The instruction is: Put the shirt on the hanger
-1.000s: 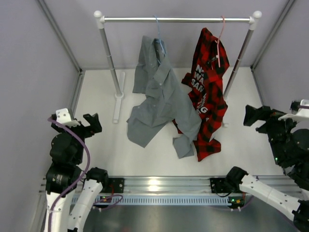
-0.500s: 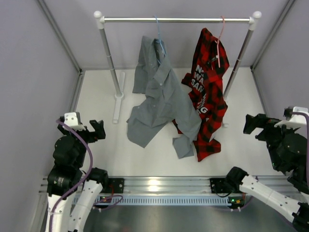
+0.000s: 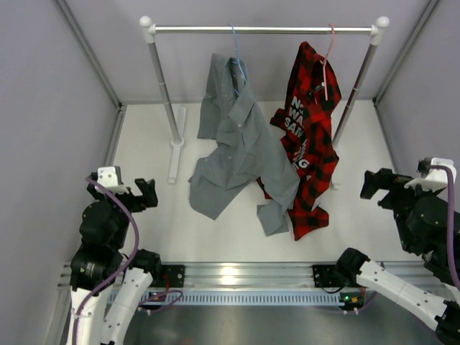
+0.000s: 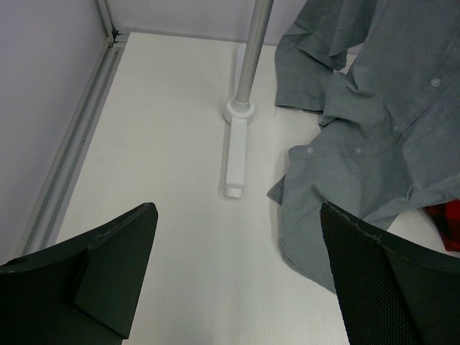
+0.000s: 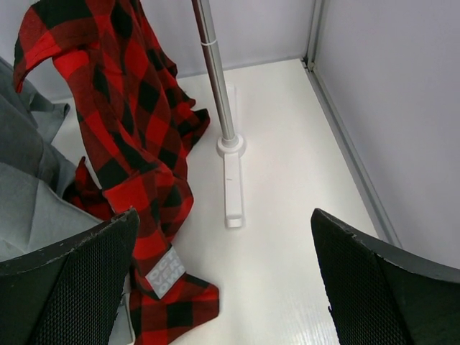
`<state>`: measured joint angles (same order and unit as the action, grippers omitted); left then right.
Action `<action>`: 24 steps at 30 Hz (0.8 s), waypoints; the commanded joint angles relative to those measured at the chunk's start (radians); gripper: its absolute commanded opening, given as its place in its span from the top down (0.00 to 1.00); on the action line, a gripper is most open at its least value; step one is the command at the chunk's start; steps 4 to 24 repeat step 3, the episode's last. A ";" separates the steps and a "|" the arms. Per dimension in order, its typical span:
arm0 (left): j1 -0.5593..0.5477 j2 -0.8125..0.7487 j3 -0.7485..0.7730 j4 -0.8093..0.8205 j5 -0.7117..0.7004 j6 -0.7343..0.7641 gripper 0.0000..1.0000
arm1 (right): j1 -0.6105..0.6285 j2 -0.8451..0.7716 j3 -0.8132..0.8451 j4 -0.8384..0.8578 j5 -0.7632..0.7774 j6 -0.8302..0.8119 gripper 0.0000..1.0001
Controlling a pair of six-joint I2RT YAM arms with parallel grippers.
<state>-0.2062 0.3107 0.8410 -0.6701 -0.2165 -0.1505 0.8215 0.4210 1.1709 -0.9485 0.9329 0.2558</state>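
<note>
Bkgd rail (image 3: 266,29): hanger (image 3: 235,44) obsc. (by shirt (image 3: 241,140))

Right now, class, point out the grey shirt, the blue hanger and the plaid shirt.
grey shirt (image 3: 244,144): top view, chest panel.
blue hanger (image 3: 235,43): top view, wire below its hook.
plaid shirt (image 3: 320,151): top view, middle of its body.

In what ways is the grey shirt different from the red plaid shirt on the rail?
The grey shirt is plain; the plaid shirt is red-and-black check with white lettering. The grey shirt hangs from a light-blue hanger, left on the rail; the plaid shirt hangs from a pink hanger, further right. Both droop down onto the white table.
</note>
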 commanded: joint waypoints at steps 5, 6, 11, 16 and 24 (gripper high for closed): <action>-0.004 0.022 0.013 0.007 0.009 0.014 0.02 | 0.004 0.024 -0.007 -0.024 0.057 0.017 0.01; -0.004 0.022 0.013 0.007 0.009 0.014 0.02 | 0.004 0.024 -0.007 -0.024 0.057 0.017 0.01; -0.004 0.022 0.013 0.007 0.009 0.014 0.02 | 0.004 0.024 -0.007 -0.024 0.057 0.017 0.01; -0.004 0.022 0.013 0.007 0.009 0.014 0.02 | 0.004 0.024 -0.007 -0.024 0.057 0.017 0.01; -0.004 0.022 0.013 0.007 0.009 0.014 0.02 | 0.004 0.024 -0.007 -0.024 0.057 0.017 0.01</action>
